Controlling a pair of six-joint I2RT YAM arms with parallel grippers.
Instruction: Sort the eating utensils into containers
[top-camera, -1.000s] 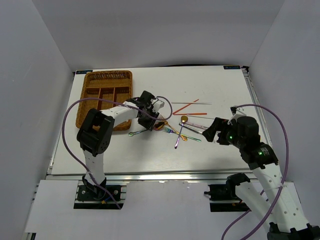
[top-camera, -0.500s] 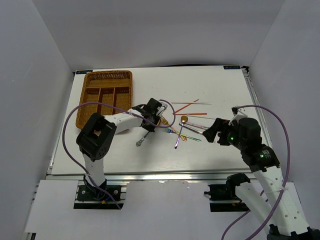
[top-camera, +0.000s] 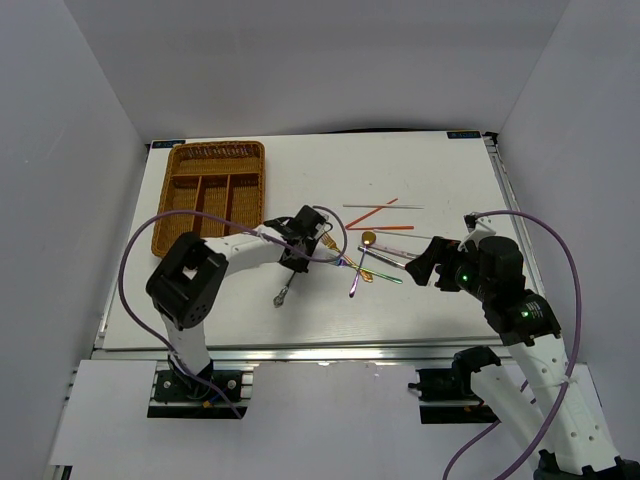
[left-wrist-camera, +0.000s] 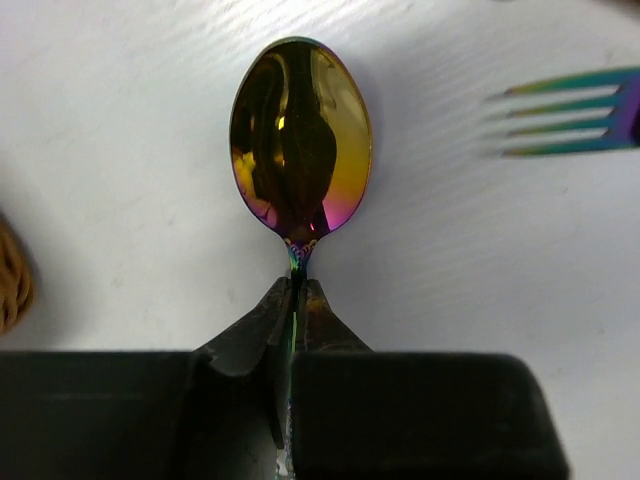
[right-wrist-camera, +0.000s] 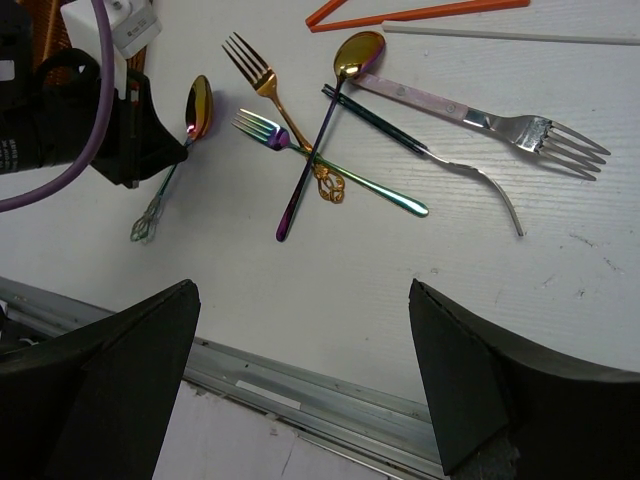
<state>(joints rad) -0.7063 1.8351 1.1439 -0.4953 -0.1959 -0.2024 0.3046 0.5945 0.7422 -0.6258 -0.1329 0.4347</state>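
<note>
Clamping left fingers (left-wrist-camera: 245, 335) on iridescent spoon (left-wrist-camera: 300, 140), handle slanting near-left; right fingers (right-wrist-camera: 110, 380) apart.

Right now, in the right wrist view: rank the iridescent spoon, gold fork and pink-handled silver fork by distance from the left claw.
1. iridescent spoon: gripped at the neck in the left claw.
2. gold fork: just right of the spoon.
3. pink-handled silver fork: far right.

The white table (top-camera: 440, 170) carries a wicker tray (top-camera: 215, 155) at its far left. Near centre lie crossed forks (right-wrist-camera: 268, 85) and spoons (right-wrist-camera: 355, 55). Red chopsticks (top-camera: 372, 214) and a white chopstick (right-wrist-camera: 500, 35) lie just beyond.
</note>
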